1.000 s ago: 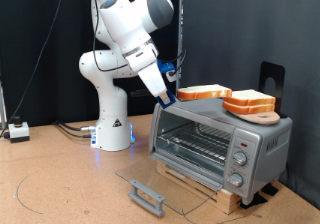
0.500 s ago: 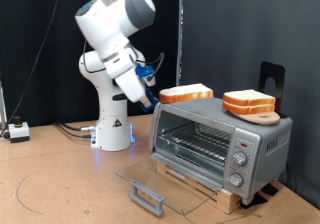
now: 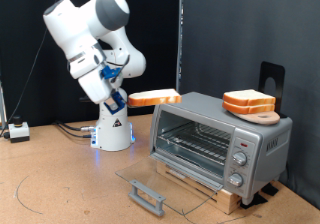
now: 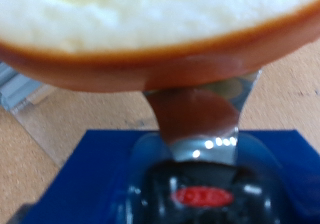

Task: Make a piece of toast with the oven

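**Toast slice held in air, beside the oven**

- Gripper (image 3: 122, 97): on the white arm (image 3: 85, 29), in the exterior view's upper left-centre, off the oven's left end and above the floor-level board. Jaws pinched on the black handle of a spatula, the piece of toast (image 3: 156, 98) on its blade; wrist view shows the crust (image 4: 150, 69) resting on the metal blade (image 4: 200, 109), pale face above.
- Piece of toast: held flat, approx. level, in the air just left of the oven top, its right end near the oven's upper left corner — touching or not, cannot tell.
- Oven (image 3: 222, 134): silver-grey, on a wooden stand (image 3: 205, 184) at the exterior view's right. Glass door (image 3: 150, 179) folded down fully open, bar handle (image 3: 146, 195) at its front edge. Wire rack (image 3: 195, 144) visible inside, nothing seen on it. Knobs (image 3: 240, 162) in a column on the right panel.
- Stack of slices (image 3: 249, 103): on the oven top, right end, on a small wooden board.
- Arm base (image 3: 112, 129): behind, on the tabletop (image 3: 60, 179).
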You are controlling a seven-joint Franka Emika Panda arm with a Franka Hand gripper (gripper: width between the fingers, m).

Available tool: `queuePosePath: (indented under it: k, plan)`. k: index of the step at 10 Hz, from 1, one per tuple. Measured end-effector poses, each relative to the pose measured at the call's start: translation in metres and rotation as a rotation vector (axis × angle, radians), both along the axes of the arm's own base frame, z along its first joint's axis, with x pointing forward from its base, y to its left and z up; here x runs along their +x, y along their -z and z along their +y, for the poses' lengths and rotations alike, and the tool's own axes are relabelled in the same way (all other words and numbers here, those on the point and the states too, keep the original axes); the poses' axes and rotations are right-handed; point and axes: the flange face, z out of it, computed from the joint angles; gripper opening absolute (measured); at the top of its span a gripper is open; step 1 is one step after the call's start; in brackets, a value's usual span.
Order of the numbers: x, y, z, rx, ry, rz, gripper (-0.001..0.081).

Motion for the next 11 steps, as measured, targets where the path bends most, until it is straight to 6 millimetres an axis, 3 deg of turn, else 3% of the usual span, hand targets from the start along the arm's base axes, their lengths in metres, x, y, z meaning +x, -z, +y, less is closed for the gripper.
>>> queuePosePath:
  k: [2,7,11]
  plan:
    - [-0.005,0.004,-0.021,0.002,0.047,0.002,0.0396]
    - [-0.006,0.019,-0.010,-0.006,-0.122,-0.001,0.0396]
    - [0.014,0.054,-0.012,-0.126,-0.249,0.052,0.0396]
